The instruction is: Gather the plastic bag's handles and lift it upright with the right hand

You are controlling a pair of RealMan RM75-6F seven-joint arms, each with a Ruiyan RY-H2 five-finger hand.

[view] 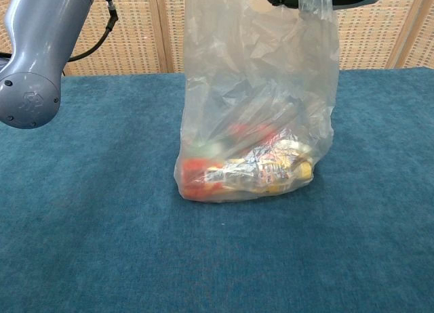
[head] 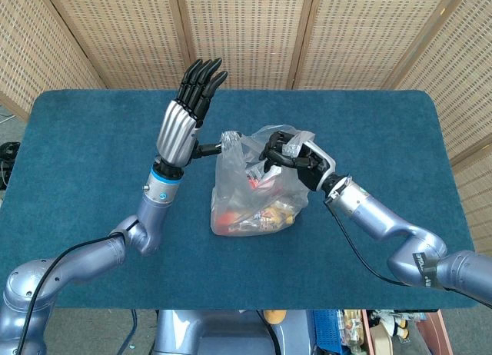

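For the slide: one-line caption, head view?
Right hand grips plastic bag handle; left thumb hooks the other.
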